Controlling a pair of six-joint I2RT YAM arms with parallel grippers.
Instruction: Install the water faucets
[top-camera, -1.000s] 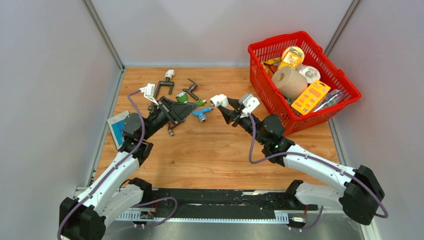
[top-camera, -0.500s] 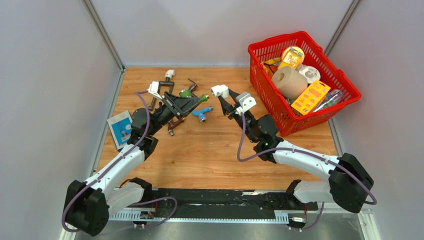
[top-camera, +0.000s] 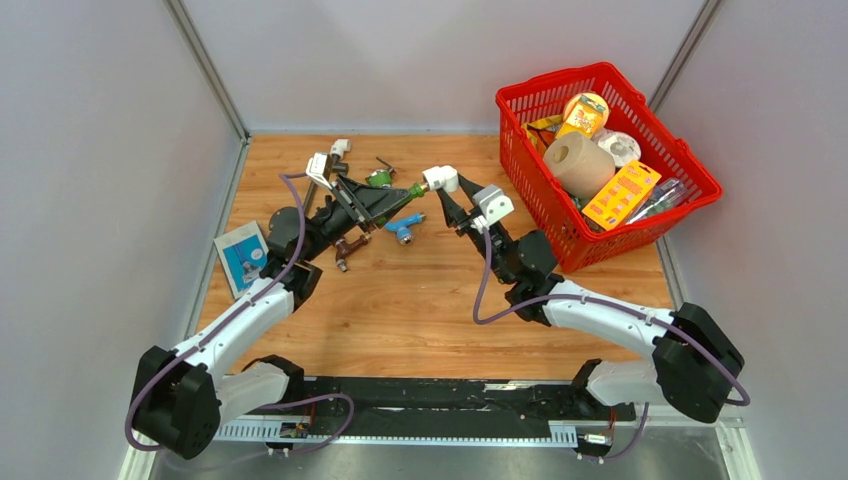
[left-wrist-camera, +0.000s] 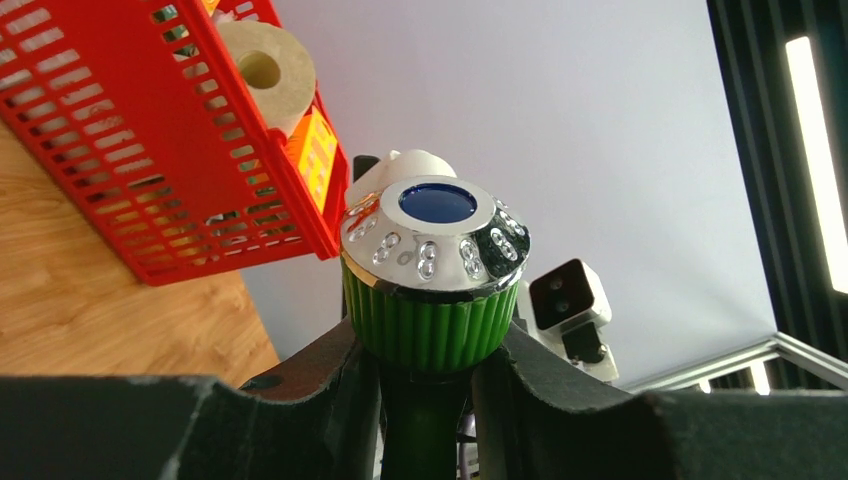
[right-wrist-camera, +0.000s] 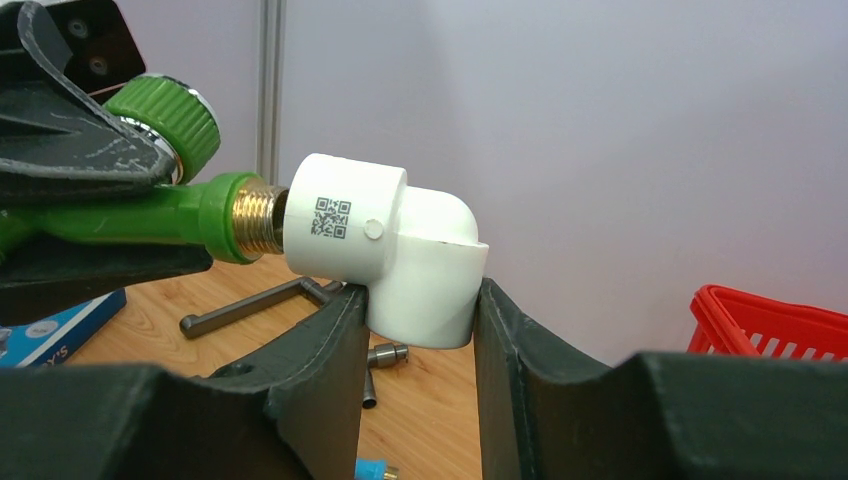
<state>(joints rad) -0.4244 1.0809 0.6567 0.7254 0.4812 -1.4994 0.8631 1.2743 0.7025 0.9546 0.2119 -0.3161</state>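
A: Green faucet (right-wrist-camera: 190, 225), position?
B: Held above the worktop (top-camera: 430, 300). Left gripper (left-wrist-camera: 430, 375) is clamped on its smooth body, brass thread at the white elbow (right-wrist-camera: 385, 245), which is pinched in the right gripper (top-camera: 452, 207).
A: Handling?
B: Rigid, light (probably slick plastic). Grip the ribs.

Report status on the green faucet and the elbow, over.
Left gripper shut on green faucet. Right gripper shut on white elbow. Brass thread at elbow's mouth, mostly exposed. Nothing between them.

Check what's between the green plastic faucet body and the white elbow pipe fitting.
Right wrist view: only the brass thread of the green plastic faucet, reaching the white elbow pipe fitting.
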